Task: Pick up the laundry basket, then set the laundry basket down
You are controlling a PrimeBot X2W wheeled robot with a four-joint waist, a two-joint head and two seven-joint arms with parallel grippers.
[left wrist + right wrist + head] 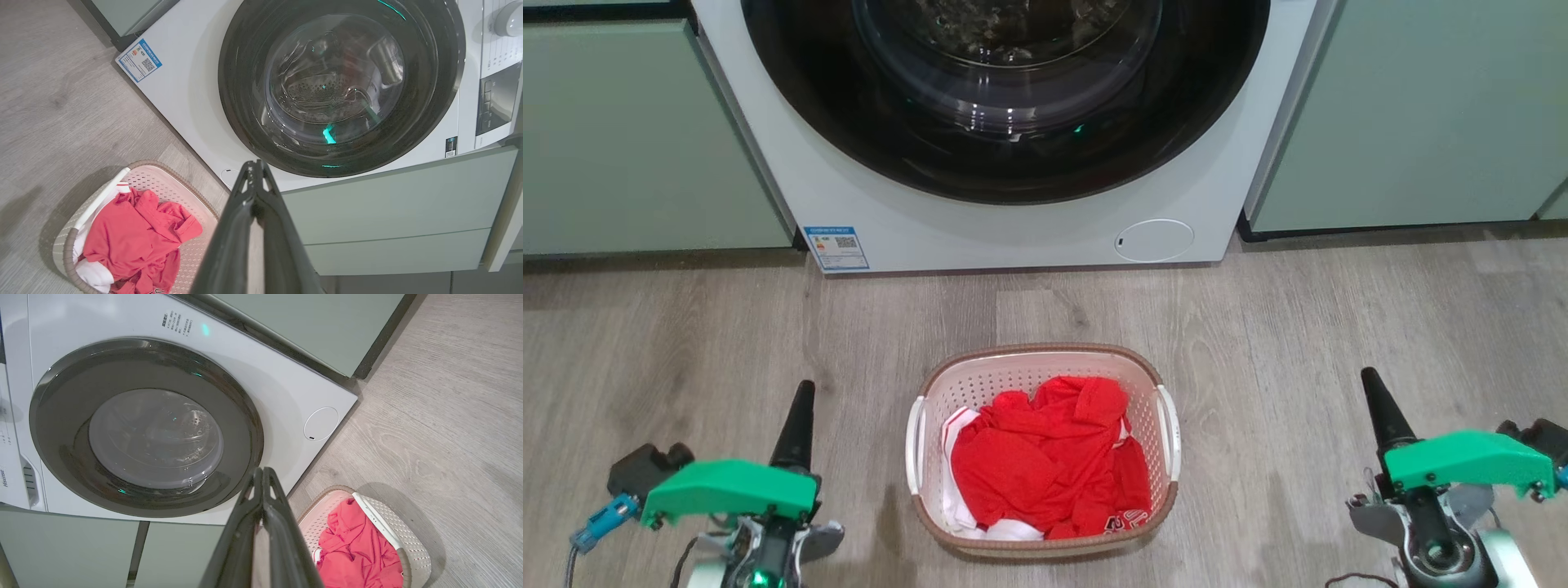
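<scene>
We open on the grey wood-look floor [1298, 327], which runs right across the scene. At the far side stands the white washing machine [915, 220], and its big dark round door [1005, 90] is shut with the drum behind the glass. Pale green cabinets flank it, one on the left [629, 139] and one on the right [1421, 114].

Down on the near floor sits the laundry basket [980, 384], centred in front of the machine and apart from it, with a strip of bare boards between them. It is upright, brown rim on top, with a white handle on its left side [916, 445] and another on its right [1170, 433]. Inside we have a crumpled red garment [1045, 457] that covers most of the bottom, and some white cloth [956, 433] peeks out along its left and near edges.

Now the arms. The left gripper [803, 394] hangs to the left of the basket, well apart from it, and its wrist view shows both dark fingers pressed together on nothing. The right gripper [1370, 382] mirrors it out on the right, also well clear, with its fingers together and empty too. Both point toward the far side, and the basket lies between them.

Small details: a blue-edged label [836, 247] sits at the machine's lower left corner, and a round white cap [1153, 240] at its lower right.
</scene>
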